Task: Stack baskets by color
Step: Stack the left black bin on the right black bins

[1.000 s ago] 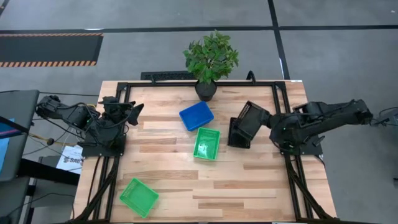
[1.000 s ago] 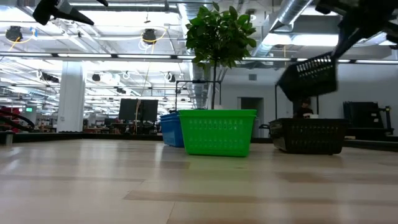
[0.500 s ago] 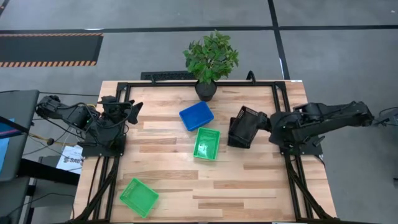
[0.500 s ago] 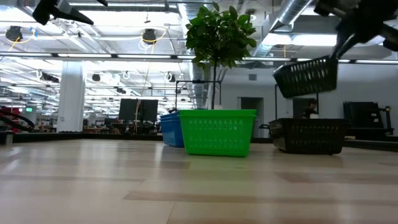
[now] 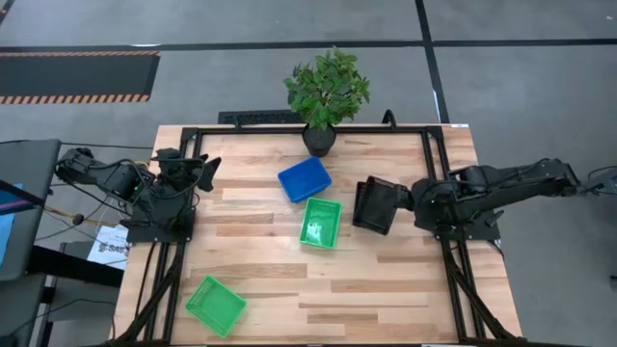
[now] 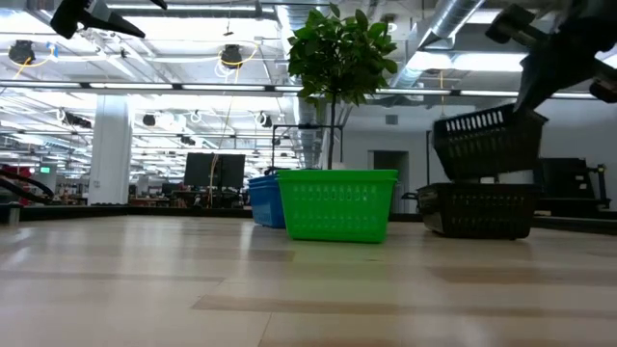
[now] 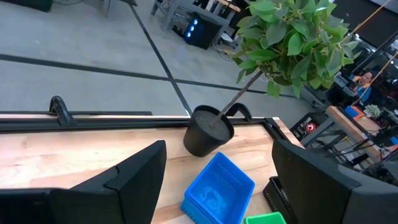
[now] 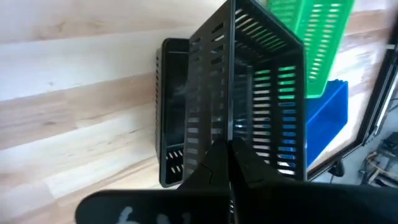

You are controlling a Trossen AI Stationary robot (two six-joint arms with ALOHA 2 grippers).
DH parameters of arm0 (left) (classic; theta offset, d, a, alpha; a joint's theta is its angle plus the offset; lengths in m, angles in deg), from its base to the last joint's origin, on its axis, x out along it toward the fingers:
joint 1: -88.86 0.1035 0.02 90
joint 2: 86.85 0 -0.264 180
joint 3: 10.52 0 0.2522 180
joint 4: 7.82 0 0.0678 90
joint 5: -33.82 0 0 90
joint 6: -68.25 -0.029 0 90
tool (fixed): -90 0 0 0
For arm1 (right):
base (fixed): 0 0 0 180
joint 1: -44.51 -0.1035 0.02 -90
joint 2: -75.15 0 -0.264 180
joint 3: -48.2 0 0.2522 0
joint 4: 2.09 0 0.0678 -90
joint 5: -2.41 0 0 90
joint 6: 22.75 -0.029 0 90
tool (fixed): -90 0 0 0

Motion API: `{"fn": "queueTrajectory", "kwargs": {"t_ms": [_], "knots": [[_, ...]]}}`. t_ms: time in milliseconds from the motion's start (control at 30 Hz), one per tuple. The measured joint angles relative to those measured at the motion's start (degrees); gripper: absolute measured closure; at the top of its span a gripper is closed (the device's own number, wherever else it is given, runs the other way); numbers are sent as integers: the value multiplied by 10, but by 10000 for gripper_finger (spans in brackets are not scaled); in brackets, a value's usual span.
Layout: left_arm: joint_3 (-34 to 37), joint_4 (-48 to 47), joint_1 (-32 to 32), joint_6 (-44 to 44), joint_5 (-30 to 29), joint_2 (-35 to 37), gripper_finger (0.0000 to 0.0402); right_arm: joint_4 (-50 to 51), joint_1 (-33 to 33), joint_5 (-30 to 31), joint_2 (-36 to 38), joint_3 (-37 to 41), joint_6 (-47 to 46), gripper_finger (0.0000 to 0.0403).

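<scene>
The right gripper (image 8: 231, 146) was pinched on the wall of a black basket (image 6: 487, 143), its fingers pressed together on the mesh; it held this basket in the air, slightly tilted, with the basket hanging forward of the gripper toward the middle of the surface (image 5: 289, 280); directly under the held basket a second black basket (image 6: 477, 210) rested on the surface, and in the low view the two were very near but I could not tell if they touched. This is the relation that matters, in my judgement: the lower basket lay straight below and a little ahead of the gripper, and the long axes of the two baskets looked roughly parallel, so the coming move seems to be mostly a descent and a levelling; the right arm was clearly the nearer one. Further ahead of the gripper stood a green basket (image 5: 320, 222) and beyond it a blue basket (image 5: 305, 179), near the potted plant (image 5: 327, 92); another green basket (image 5: 214, 305) lay well apart. The left gripper (image 5: 205, 171) waited with spread fingers at the far side. From above the two black baskets merged into one dark shape; whether any basket was already a stack was hard to make out.
</scene>
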Motion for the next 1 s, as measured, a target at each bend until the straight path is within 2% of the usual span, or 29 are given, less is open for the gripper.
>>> {"fn": "queueTrajectory", "kwargs": {"t_ms": [167, 567, 1000], "knots": [[0, 0, 0, 5, -4, 0, 120, -3, 20, -31, -17, -1, 6, 403], [0, -1, 0, 5, -5, 0, 120, -16, 50, -64, -45, -1, 32, 402], [0, -3, 0, 0, -14, 0, 120, -17, 65, -74, -73, -1, 30, 358]]}}
